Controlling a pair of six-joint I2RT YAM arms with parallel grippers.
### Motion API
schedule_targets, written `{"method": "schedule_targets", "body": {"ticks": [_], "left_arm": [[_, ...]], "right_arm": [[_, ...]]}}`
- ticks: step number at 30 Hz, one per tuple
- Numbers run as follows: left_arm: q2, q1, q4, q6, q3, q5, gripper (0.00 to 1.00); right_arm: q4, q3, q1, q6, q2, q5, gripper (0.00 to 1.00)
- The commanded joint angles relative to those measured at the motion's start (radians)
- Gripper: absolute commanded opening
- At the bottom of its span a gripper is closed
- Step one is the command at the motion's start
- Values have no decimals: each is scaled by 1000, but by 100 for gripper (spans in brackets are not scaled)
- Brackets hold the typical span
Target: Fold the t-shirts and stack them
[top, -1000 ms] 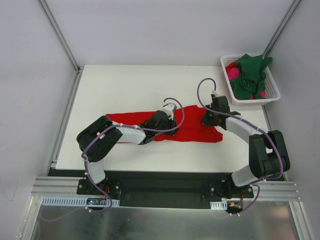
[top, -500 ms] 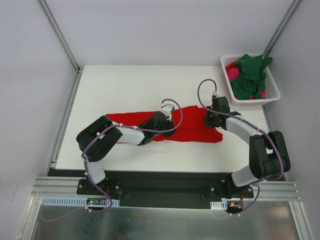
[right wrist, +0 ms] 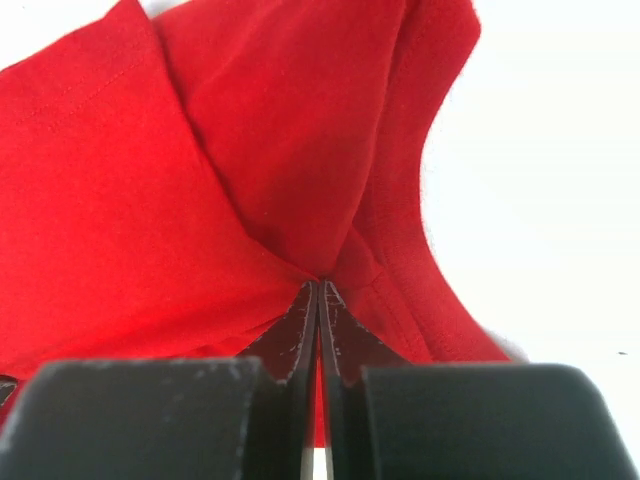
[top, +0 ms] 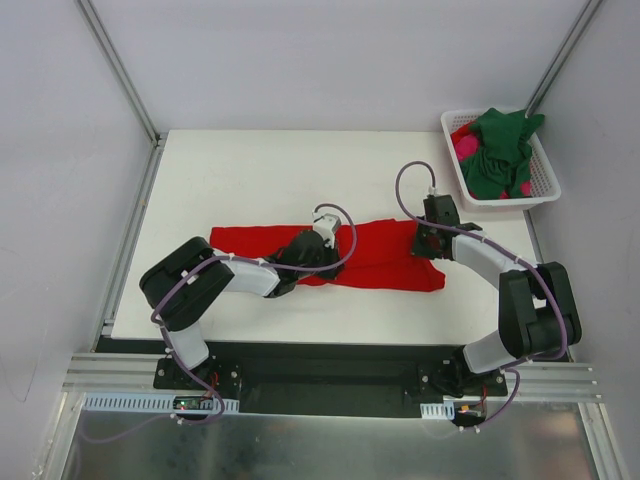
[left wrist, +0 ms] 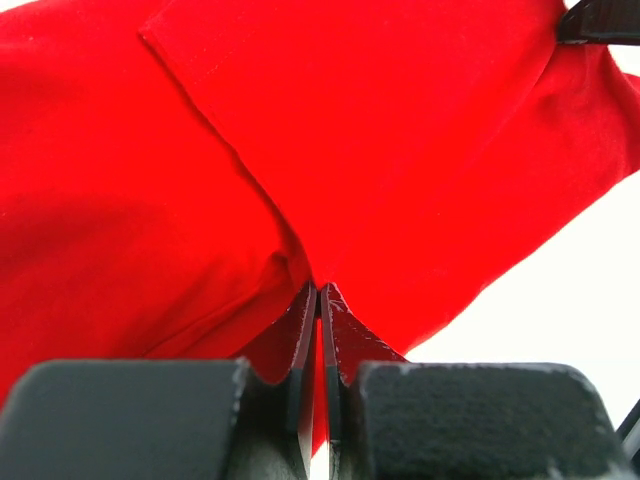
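Observation:
The red t-shirt (top: 375,255) lies in a long flat band across the middle of the white table (top: 260,170). My left gripper (top: 312,243) is shut on a fold of the red t-shirt near its middle; the cloth (left wrist: 200,200) fills the left wrist view. My right gripper (top: 422,240) is shut on the red t-shirt's right end, and the right wrist view shows its cloth (right wrist: 230,170) pinched there. The dark green t-shirt (top: 498,150) and the magenta-pink t-shirt (top: 466,147) lie bunched in the white basket (top: 500,199).
The white slotted basket stands at the table's back right corner. Metal frame posts (top: 115,65) rise at the back left and back right. White walls close in the table on three sides.
My left gripper has moved left, dragging its fold of the red t-shirt with it. The right gripper has barely moved. The shirt's left end now lies flatter.

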Motion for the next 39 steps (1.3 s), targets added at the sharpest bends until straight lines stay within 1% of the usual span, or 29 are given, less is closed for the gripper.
{"method": "schedule_targets", "body": {"ticks": [1,4,6,7,8,9,10,11,14,15,19,22,24,25,26,27,28,31,35,39], "left_arm": [[-39,7,10,-6,-20,12,0],[-36,7,7,-6,-17,23,0],[-39,7,4,-9,-13,27,1],[-39,7,4,-9,-11,29,9],[-42,7,-1,-9,-10,32,13],[-51,7,-4,-12,-7,38,17],[-60,6,-6,-12,-5,40,25],[-71,6,-16,-12,-5,40,28],[-131,3,-33,-11,-8,38,31],[-172,3,-47,-8,-13,38,32],[-289,-8,-99,-1,-22,24,35],[-385,-11,-145,5,-42,4,37],[-443,-8,-180,29,-57,-66,37],[-457,-7,-214,41,-62,-91,34],[-468,1,-225,49,-66,-109,31],[-487,18,-234,63,-80,-129,28],[-493,29,-243,69,-86,-132,22],[-514,52,-271,103,-102,-160,17],[-524,72,-288,129,-109,-178,16],[-543,96,-299,129,-128,-186,17]], "right_arm": [[-39,40,-10,-22,-41,71,1],[-59,46,-8,-27,-47,71,1],[-71,46,-10,-28,-59,68,13],[-77,46,-10,-30,-67,65,20],[-86,45,-10,-30,-76,65,32],[-94,43,-10,-30,-94,68,36],[-100,43,-10,-31,-106,80,40],[-115,42,-10,-31,-120,86,43],[-140,39,-10,-37,-185,103,47],[-148,39,-10,-36,-205,104,47],[-172,36,-2,-37,-278,54,49],[-172,26,33,-47,-309,0,46],[-168,19,80,-42,-315,-1,29],[-163,7,96,-36,-312,-6,19],[-149,0,110,-30,-308,-6,2],[-139,-4,139,-21,-291,-11,1],[-125,-10,153,-11,-280,-18,2],[-77,-10,200,12,-217,-24,1],[4,8,240,30,-133,-35,1],[33,58,263,36,-35,-41,1]]}}
